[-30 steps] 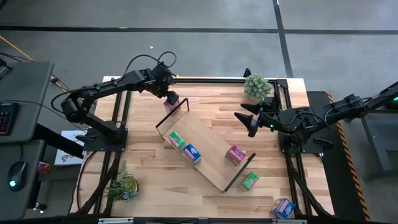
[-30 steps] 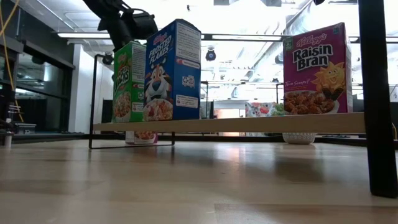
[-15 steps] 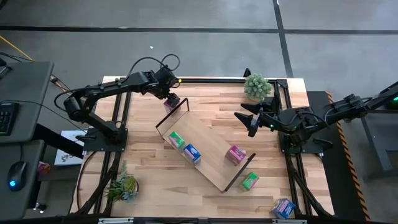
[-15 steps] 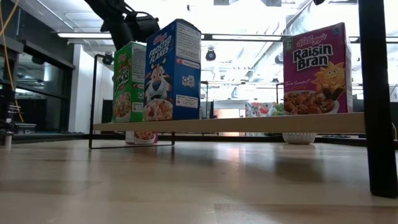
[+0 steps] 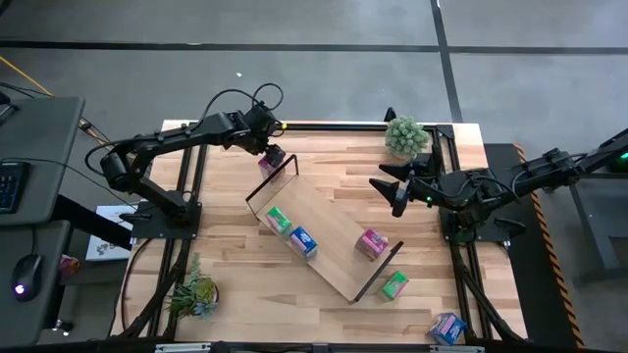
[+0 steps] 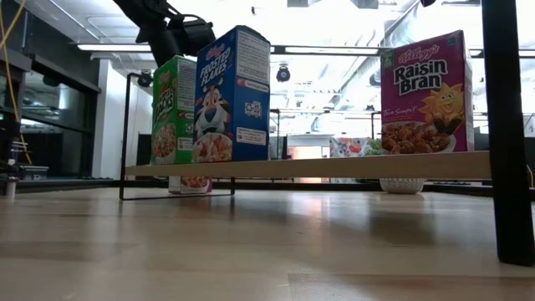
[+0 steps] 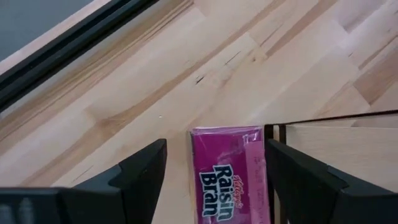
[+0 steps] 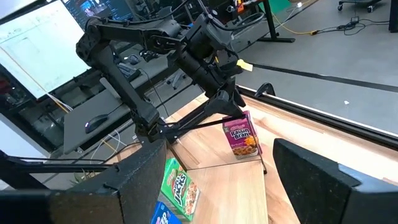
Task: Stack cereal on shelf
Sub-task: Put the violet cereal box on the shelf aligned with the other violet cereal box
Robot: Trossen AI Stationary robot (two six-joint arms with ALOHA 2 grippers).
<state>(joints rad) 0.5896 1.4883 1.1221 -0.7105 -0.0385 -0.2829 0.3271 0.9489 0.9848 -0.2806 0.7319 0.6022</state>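
From the low view, the shelf (image 6: 334,165) board hides all but the bottom of a pink box (image 6: 191,182) behind it, and a black post (image 6: 506,125) is cut by the frame's top. From the left wrist view, the same pink box (image 7: 229,177) (Raisin Bran) runs off the edge.

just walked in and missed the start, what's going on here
A two-armed robot is putting small toy cereal boxes onto a long light-wood shelf with black wire ends. Three boxes stand on it: green, blue and pink-magenta. The left gripper hangs with open jaws over a second pink-magenta Raisin Bran box on the table by the shelf's end. The right gripper waits, jaws open, near the white-potted green plant.
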